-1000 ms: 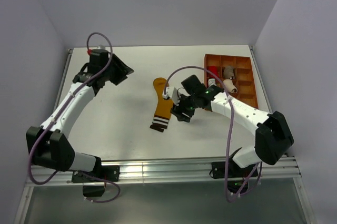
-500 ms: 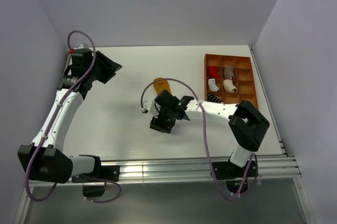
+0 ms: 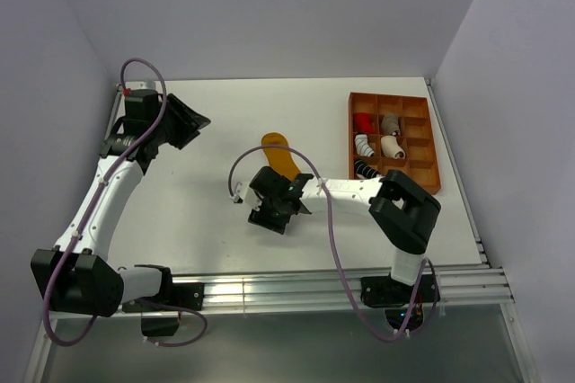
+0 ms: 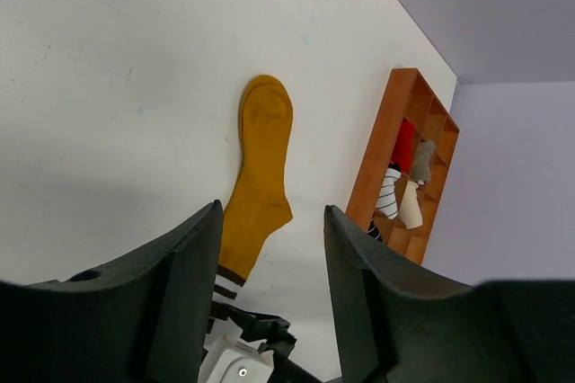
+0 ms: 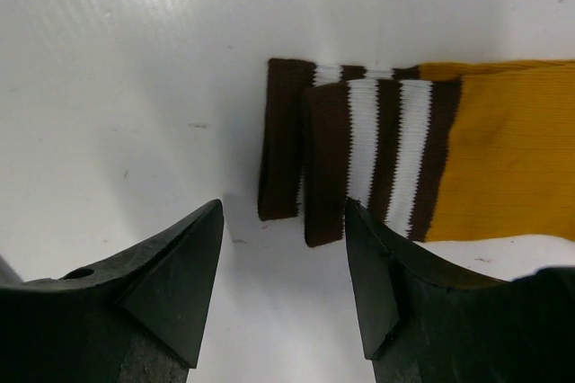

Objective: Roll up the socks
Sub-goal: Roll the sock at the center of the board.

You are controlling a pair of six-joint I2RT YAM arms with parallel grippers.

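Near the middle of the table (image 3: 198, 185), the mustard sock (image 3: 280, 156) is lying flat. Its long axis is running from 12 o'clock, where the rounded toe is pointing at the back wall, down to 6 o'clock, where the brown-and-white striped cuff (image 5: 377, 163) is ending. The right pincer (image 5: 283, 221) is hovering over that cuff end with its jaws released and gripping nothing. In its wrist view the cuff edge is sitting just beyond the fingertips, toward 12 to 1 o'clock, and the mustard body is stretching off toward 3 o'clock, so the sock's length is lying along the line on which the jaws close. Two offset striped layers are showing at the cuff, and I cannot tell whether a second sock is lying underneath. The left pincer (image 4: 271, 217) is hanging released and empty, well apart, toward 10 o'clock from the sock near the far left corner. The right arm is plainly the nearer one, so the roll is probably beginning at the cuff and working toward 12 o'clock. What looks like the striped sock (image 3: 363, 167) is sitting in the orange tray (image 3: 435, 149) at 3 o'clock, well apart.
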